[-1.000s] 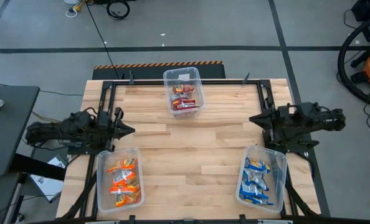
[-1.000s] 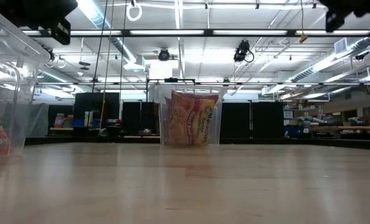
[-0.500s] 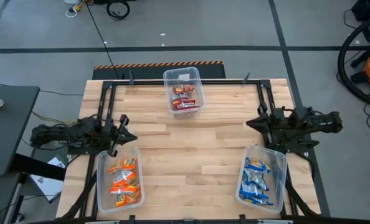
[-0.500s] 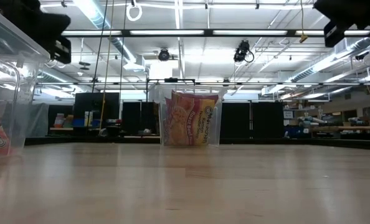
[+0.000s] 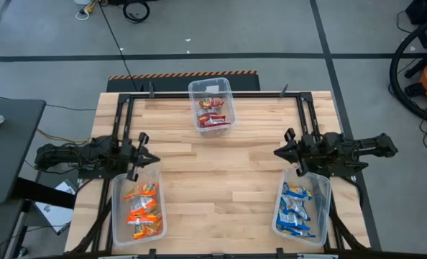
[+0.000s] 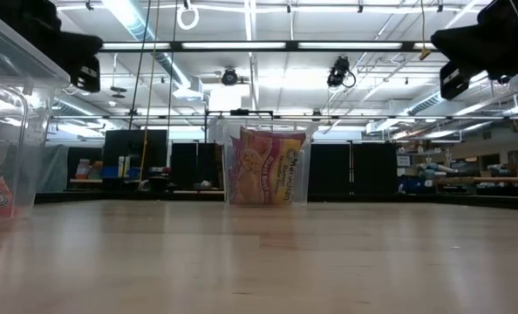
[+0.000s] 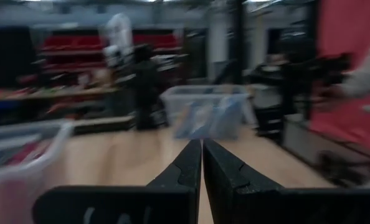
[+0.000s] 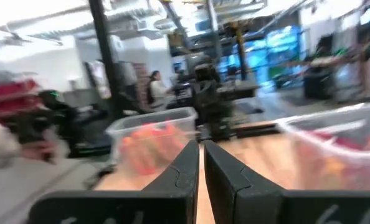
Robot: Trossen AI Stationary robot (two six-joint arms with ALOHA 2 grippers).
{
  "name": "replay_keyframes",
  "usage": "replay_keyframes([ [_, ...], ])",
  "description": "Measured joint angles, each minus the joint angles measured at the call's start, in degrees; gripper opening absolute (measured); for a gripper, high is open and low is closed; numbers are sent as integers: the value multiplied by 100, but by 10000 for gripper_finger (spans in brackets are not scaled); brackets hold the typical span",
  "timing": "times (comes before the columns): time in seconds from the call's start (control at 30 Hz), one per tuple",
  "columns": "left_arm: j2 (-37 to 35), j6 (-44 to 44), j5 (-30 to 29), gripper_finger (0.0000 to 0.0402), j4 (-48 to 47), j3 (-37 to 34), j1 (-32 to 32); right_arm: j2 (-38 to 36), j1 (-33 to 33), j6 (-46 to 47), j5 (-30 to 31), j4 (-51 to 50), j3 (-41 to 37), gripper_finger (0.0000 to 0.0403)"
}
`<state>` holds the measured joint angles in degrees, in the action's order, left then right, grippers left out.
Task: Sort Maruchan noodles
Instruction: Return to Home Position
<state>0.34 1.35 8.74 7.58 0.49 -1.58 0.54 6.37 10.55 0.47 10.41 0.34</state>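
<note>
Orange packets [image 5: 140, 208], red packets [image 5: 212, 114], blue packets [image 5: 297, 207]

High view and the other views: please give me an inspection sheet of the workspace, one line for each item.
Surface: wood table, no spill seen.
Job's things: red packets in far bin; orange packets in left bin; blue packets in right bin.
Clutter: nothing seen.
Grippers: left gripper and right gripper shut, empty, over table sides.
Cables: black cable on floor beyond table.
Surroundings: grey floor; dark side table at left.
</note>
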Motion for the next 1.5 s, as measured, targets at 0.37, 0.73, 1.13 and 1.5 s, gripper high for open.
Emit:
replay_keyframes([
  [0.37, 4, -394, -895, 23, -582, 0, 2, 20, -131, -727, 1000, -459, 0, 30],
  [0.73, 42, -368, -887, 23, -468, -2, 2, 19, -131, -732, 999, -500, 0, 30],
  [1.13, 39, -366, -889, 23, -455, -4, 2, 19, -131, -732, 997, -498, 0, 30],
  [1.5, 39, -363, -893, 23, -446, -4, 2, 19, -131, -731, 996, -498, 2, 30],
])
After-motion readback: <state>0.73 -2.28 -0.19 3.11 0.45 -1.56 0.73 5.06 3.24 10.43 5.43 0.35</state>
